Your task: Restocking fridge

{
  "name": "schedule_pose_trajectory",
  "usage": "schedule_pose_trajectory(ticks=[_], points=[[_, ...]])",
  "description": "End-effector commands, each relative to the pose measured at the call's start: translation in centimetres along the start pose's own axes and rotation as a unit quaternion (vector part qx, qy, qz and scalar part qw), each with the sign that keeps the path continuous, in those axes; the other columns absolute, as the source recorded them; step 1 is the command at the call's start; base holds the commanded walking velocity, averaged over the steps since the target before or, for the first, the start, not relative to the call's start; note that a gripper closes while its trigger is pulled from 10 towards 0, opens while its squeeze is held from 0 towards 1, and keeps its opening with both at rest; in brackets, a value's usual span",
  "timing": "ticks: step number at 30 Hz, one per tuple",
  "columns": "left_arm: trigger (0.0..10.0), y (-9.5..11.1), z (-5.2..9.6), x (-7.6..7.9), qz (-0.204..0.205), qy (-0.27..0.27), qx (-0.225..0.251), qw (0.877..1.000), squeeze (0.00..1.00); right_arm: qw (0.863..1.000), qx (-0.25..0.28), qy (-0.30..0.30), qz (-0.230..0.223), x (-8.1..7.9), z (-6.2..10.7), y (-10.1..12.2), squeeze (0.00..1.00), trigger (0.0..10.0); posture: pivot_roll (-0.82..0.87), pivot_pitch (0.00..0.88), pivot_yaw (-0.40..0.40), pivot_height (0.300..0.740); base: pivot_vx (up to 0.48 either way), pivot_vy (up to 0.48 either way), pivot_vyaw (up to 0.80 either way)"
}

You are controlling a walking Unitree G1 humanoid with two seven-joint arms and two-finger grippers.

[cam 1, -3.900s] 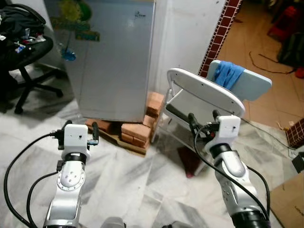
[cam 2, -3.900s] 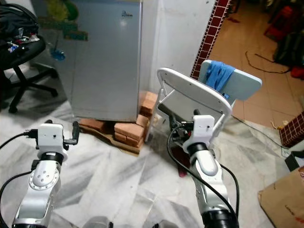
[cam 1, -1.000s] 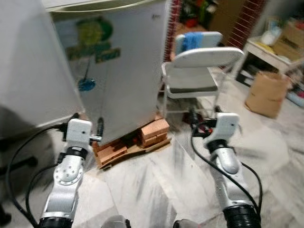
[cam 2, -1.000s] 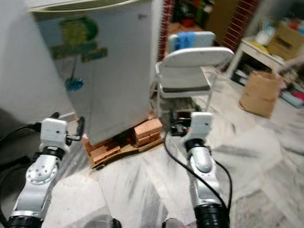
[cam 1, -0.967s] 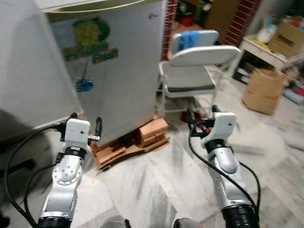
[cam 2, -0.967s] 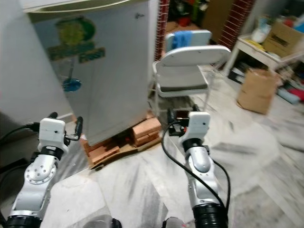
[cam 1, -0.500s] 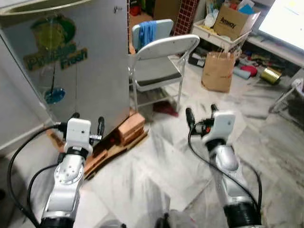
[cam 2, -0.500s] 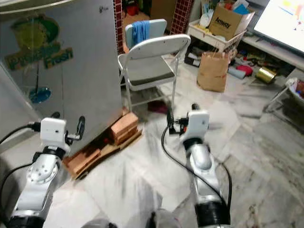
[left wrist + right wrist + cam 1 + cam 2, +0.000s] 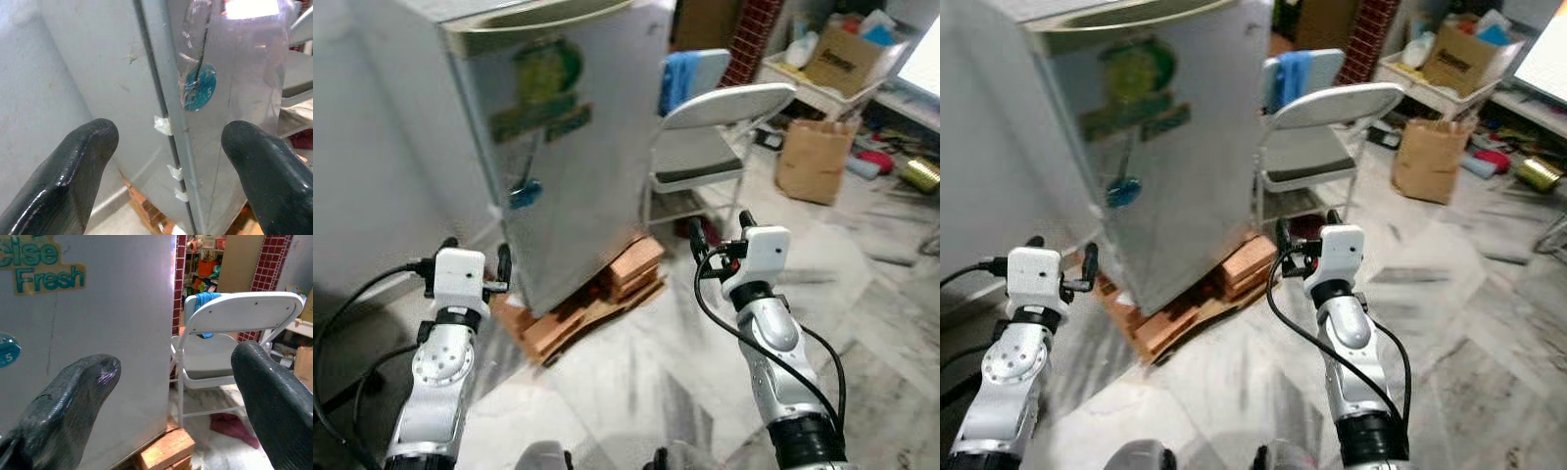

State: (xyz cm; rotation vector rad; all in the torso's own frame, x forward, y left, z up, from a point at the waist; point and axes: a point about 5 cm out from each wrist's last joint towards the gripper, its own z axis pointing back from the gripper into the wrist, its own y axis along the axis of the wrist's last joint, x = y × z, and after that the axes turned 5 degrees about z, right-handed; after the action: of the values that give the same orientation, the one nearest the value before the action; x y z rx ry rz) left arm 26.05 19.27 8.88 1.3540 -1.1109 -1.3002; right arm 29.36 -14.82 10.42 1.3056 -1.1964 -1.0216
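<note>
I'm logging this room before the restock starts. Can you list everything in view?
fridge: one, silver, door shut with green and blue stickers, ahead on the left
bricks: several, reddish, stacked under the fridge
folding chair: one, white, right of the fridge
blue cloth: one, draped on a second chair behind
paper bag: one, brown, on the floor at right
cardboard box: one, brown, far right
left gripper: open, empty
right gripper: open, empty

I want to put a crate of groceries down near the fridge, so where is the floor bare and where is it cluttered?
Bare marble floor lies in front of the fridge, bordered by the bricks under it and the white folding chair. More bare floor stretches right of the chair. It is crowded further right: a paper bag, a cardboard box and scattered items.
</note>
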Motion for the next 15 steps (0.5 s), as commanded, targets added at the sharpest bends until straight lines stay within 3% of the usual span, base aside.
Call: schedule_pose_trajectory(ticks=[1, 11, 15], points=[[10.0, 0.07, 0.03, 0.83, 0.000, -0.019, 0.002, 1.000, 0.00, 1.000, 0.000, -0.013, 0.005, 0.91, 0.28, 0.02, 0.00, 10.0, 0.12, 0.048, -0.056, 0.740, 0.379, 0.296, 0.00], [10.0, -0.34, 0.30, 0.79, 0.004, -0.014, -0.015, 1.000, 0.00, 1.000, -0.002, -0.013, 0.008, 1.09, 0.48, -0.07, 0.00, 10.0, 0.12, 0.054, -0.057, 0.740, 0.372, 0.302, -0.80], [10.0, -0.40, 0.44, 0.57, -0.013, -0.011, -0.010, 1.000, 0.00, 1.000, -0.004, -0.016, 0.009, 1.19, 0.74, -0.22, 0.00, 10.0, 0.11, 0.051, -0.046, 0.740, 0.079, 0.091, -0.25]])
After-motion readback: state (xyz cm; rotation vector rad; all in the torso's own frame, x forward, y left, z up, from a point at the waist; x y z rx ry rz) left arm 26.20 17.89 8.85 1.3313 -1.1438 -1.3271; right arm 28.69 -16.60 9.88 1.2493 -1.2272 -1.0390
